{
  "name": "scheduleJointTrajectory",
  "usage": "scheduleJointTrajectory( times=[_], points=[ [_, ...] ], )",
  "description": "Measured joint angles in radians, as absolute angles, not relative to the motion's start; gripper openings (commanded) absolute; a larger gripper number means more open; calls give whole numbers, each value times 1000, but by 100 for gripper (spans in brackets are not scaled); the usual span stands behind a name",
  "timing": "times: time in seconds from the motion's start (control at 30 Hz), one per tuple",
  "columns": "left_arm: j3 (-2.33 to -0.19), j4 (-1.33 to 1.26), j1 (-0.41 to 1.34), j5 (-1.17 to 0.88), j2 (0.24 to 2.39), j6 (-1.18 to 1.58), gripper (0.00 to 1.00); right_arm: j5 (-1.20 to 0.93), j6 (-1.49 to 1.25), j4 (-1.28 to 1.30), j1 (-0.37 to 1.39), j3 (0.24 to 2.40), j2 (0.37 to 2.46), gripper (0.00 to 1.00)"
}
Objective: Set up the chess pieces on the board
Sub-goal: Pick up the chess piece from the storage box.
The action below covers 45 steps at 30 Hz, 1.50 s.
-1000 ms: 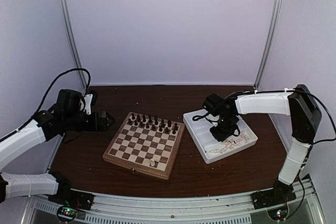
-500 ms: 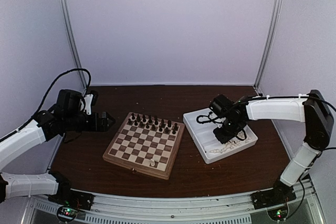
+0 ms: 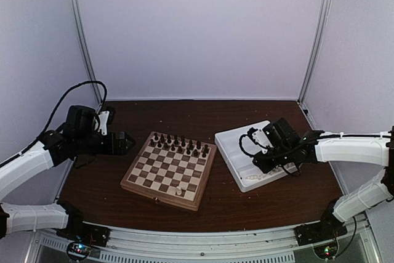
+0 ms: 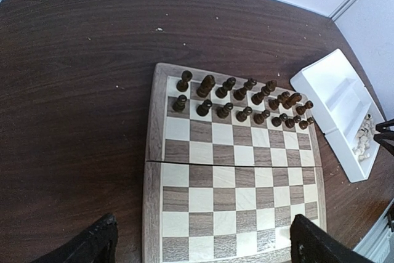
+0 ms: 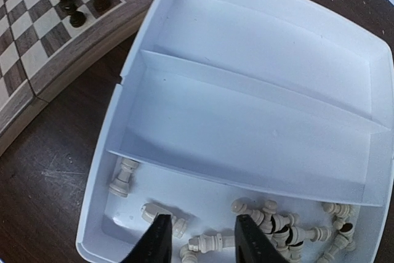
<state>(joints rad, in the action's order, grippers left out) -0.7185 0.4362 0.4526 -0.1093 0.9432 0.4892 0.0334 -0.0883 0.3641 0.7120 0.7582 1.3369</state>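
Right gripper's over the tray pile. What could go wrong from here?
1. Cream pieces lie heaped on their sides in the white tray; the right gripper may pinch two, or one crookedly.
2. A piece gripped sideways may topple when set on the chessboard.

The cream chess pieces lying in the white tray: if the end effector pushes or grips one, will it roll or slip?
Probably it rolls: most cream pieces lie on their sides and look round in section. Their turned, narrowing shape may slip in a grip. They lie heaped in one compartment of the tray, so moving one likely disturbs its neighbours.
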Motion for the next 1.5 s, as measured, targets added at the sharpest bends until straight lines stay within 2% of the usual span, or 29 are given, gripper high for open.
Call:
scheduleJointTrajectory(
  times=[0.13, 0.37, 0.7, 0.9, 1.2, 1.5],
  points=[
    [-710, 435, 453, -110, 934, 489, 98, -58, -28, 348, 707, 769, 1311, 36],
    [-707, 435, 453, -111, 922, 488, 98, -88, 73, 495, 710, 923, 1425, 29],
    [-708, 423, 453, -134, 963, 480, 98, 9, 128, 781, 728, 1082, 1481, 27],
    [-714, 415, 453, -158, 1002, 469, 98, 102, 156, 913, 751, 1126, 1602, 25],
    [-735, 413, 453, -167, 1006, 453, 98, 165, 189, 946, 751, 1158, 1716, 24],
    [-735, 414, 453, -168, 1006, 450, 98, 168, 247, 871, 743, 1175, 1795, 23]
  ],
)
